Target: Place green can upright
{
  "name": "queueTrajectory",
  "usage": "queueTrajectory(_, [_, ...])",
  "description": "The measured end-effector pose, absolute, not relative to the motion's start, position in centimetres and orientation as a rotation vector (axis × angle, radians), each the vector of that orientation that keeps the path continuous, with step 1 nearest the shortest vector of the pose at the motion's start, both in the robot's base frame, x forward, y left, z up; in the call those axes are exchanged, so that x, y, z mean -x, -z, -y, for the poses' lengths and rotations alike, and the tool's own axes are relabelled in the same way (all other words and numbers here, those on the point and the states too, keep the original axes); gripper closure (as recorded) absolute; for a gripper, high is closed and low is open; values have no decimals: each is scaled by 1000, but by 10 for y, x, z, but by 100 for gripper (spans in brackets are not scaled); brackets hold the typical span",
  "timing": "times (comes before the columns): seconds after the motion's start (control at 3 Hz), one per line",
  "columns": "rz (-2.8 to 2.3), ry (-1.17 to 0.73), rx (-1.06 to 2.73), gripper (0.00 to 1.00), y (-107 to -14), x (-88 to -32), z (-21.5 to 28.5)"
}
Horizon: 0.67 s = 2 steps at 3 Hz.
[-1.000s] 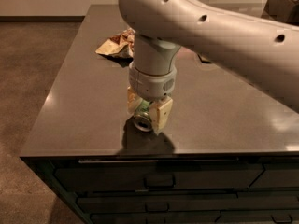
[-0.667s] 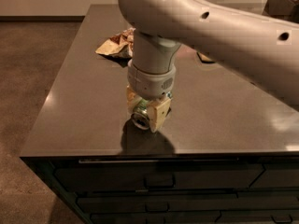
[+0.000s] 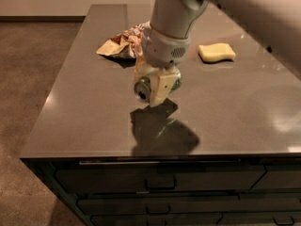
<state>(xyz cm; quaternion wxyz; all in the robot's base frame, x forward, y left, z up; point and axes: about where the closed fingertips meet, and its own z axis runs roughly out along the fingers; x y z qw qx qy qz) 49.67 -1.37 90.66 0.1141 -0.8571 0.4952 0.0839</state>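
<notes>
Floor (image 3: pixel 28 79) lies along the left side, below the worktop (image 3: pixel 80 107); the worktop's left edge and its near edge above the drawers (image 3: pixel 160 182) are both unguarded drops; a crumpled paper wrapper (image 3: pixel 118 45) sits toward the back left, well apart from the work

Centre: gripper (image 3: pixel 151 89) hangs on the arm above the middle of the worktop, clear of the surface, its shadow (image 3: pixel 157 131) thrown below and toward the near edge; the pale fingers (image 3: pixel 163 84) are pinching the green can (image 3: pixel 142 90) across its body; the can is held lying over, silver end toward the camera, not upright

Right: a yellow sponge (image 3: pixel 216 52) rests at the back, apart from the gripper; bare surface beyond it

Risks, in my judgement: released in this attitude the can would land on its side and roll, and the near edge is the closest drop; the wrist must turn the can on end before lowering; a release made too high or off-vertical could tip it over; a smooth can wall may slip in the grip during the turn

Open room: bare worktop on every side beneath the gripper, widest to the right; setting down toward the middle keeps the can off the edges
</notes>
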Motion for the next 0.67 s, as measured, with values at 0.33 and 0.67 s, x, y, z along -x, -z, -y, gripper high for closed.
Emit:
queueTrajectory(0.33, [-1593, -407, 2298, 100, -922, -518, 27])
queueTrajectory(0.67, [-1691, -619, 2037, 100, -933, -532, 37])
